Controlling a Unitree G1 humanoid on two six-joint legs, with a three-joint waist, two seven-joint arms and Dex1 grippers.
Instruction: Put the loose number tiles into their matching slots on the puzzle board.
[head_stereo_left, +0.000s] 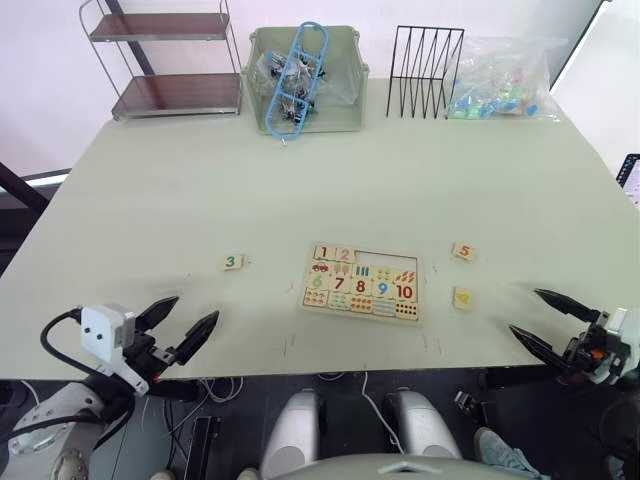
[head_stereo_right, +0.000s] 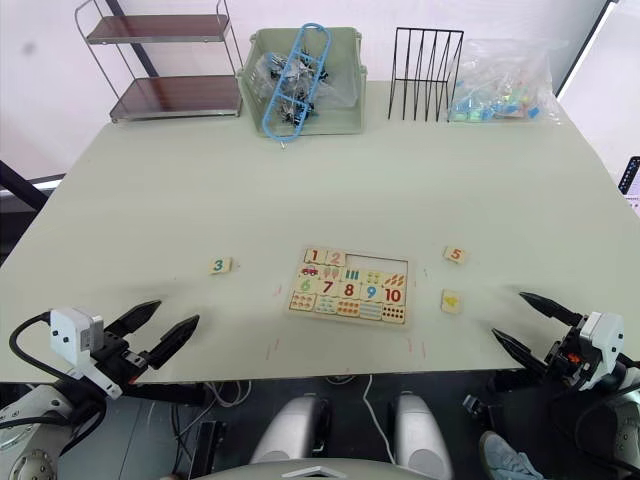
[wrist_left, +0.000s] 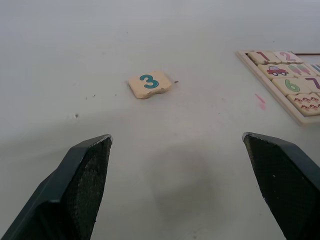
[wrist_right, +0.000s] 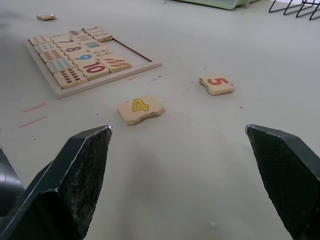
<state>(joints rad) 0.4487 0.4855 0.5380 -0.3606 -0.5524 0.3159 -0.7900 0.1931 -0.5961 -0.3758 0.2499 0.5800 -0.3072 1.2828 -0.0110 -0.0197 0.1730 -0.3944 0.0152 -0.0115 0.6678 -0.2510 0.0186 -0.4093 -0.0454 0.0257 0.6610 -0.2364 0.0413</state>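
L gripper (head_stereo_left: 184, 326) sits low at approx 7 o'clock of the table (head_stereo_left: 200, 190), near the front edge, fingers pointing toward 1 o'clock; jaws spread wide, holding nothing. R gripper (head_stereo_left: 541, 320) at approx 4 o'clock, fingers pointing toward 10 o'clock, jaws also wide apart, empty. Both clear of the tiles.

Puzzle board (head_stereo_left: 362, 282) lies flat, centre-front of table, between the two grippers. Top row: 1 and 2 seated at its L end; remaining slots (head_stereo_left: 385, 260) to their R look bare. Lower rows filled, 6–10 legible.

Loose tiles:
- tile 3 (wrist_left: 149, 84): on table at 9 o'clock of board, well apart, ahead of L gripper.
- tile 5 (wrist_right: 216, 83): at 2 o'clock of board, near its R edge.
- tile 4 (wrist_right: 140, 108): at 3 o'clock of board, just below tile 5, ahead of R gripper.

Far edge of table, 12 o'clock: two-tier shelf (head_stereo_left: 165, 60), green bin (head_stereo_left: 305, 80) w/ blue item on top, black wire rack (head_stereo_left: 425, 72), clear bag (head_stereo_left: 508, 80). Bin and bag contents not legible.

Limits: counting pics on board too small to read from head views. Board cut off at frame edge in L wrist view. Faint red marks on table near board front.
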